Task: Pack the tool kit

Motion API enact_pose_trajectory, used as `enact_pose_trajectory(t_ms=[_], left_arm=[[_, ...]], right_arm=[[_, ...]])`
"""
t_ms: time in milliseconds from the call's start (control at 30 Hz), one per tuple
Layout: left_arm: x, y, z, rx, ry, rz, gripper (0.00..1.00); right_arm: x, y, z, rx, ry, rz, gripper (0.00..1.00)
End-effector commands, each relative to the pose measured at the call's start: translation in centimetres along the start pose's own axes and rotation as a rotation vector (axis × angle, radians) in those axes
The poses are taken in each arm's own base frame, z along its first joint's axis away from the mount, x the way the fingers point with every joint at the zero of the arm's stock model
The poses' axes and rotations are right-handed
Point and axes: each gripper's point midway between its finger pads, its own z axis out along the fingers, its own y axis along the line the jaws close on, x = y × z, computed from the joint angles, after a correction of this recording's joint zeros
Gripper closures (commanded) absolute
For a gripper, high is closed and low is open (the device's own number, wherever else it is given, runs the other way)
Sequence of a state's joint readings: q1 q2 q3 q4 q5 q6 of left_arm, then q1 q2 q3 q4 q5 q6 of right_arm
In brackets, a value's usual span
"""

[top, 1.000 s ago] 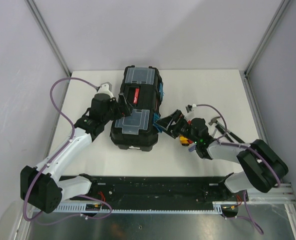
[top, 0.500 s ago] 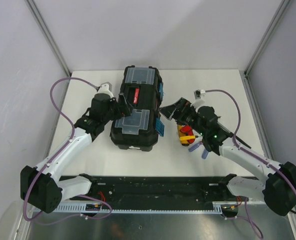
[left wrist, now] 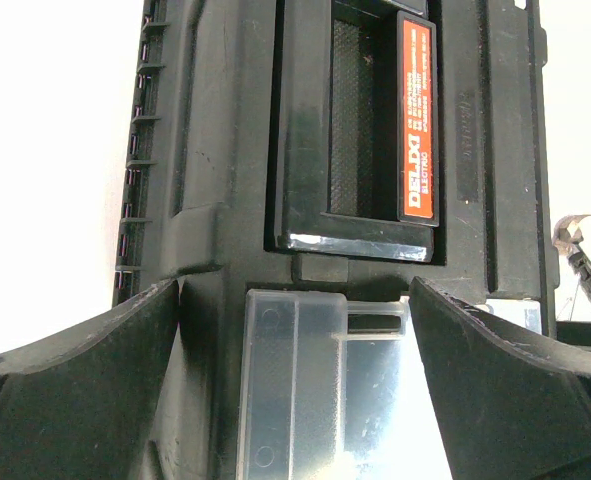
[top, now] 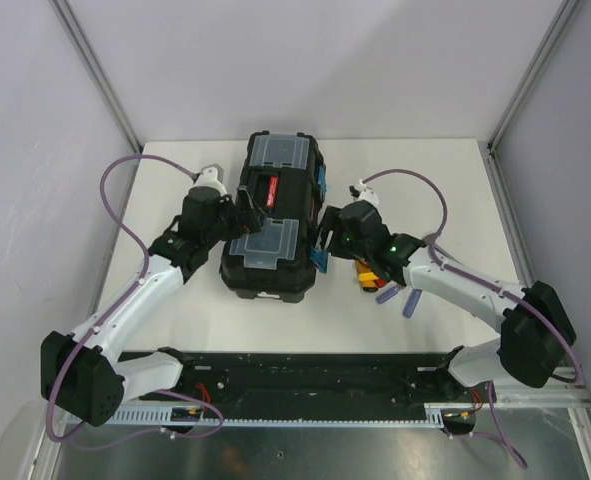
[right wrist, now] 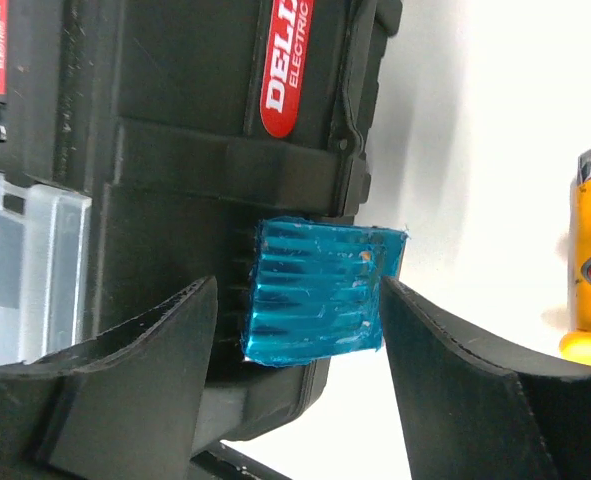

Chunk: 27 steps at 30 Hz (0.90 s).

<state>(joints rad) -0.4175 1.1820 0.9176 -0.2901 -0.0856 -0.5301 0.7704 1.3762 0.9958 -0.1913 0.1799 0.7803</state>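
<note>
Turning my right gripper (top: 325,240) at the toolbox's (top: 275,215) near latch (right wrist: 315,290), jaws open astride it and narrowing, so latching looks next.

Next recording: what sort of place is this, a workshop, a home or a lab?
Most likely a lab robot cell, not a working workshop: a white table boxed in by plain grey panels on metal frame posts, and two robot arms bolted to a rail at its near edge.
</note>
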Motion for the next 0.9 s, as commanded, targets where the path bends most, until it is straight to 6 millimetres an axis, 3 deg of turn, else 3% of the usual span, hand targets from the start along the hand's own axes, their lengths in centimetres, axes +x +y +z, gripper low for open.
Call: enact_pose_trajectory(t_ms=[0, 200, 400, 667, 867], left_arm=[[11.8, 6.6, -1.7, -0.202, 0.446, 0.169, 0.02], [11.8, 6.9, -1.6, -0.212, 0.443, 0.176, 0.02], [12.0, 7.0, -1.4, -0.215, 0.448, 0.177, 0.02], [12.2, 7.2, -1.4, -0.22, 0.448, 0.177, 0.02], [12.1, 7.1, -1.4, -0.217, 0.444, 0.172, 0.02]], right_arm=[[-0.2, 0.3, 0.1, 0.052, 0.002, -0.052, 0.31], [0.9, 0.9, 0.8, 0.033, 0.038, -0.05, 0.21], [1.1, -0.3, 0.9, 0.161, 0.051, -0.147, 0.29], [-1.7, -2.7, -1.3, 0.324, -0.015, -0.24, 0.37], [-2.2, -4.1, -1.9, 0.366, -0.009, -0.209, 0.4]])
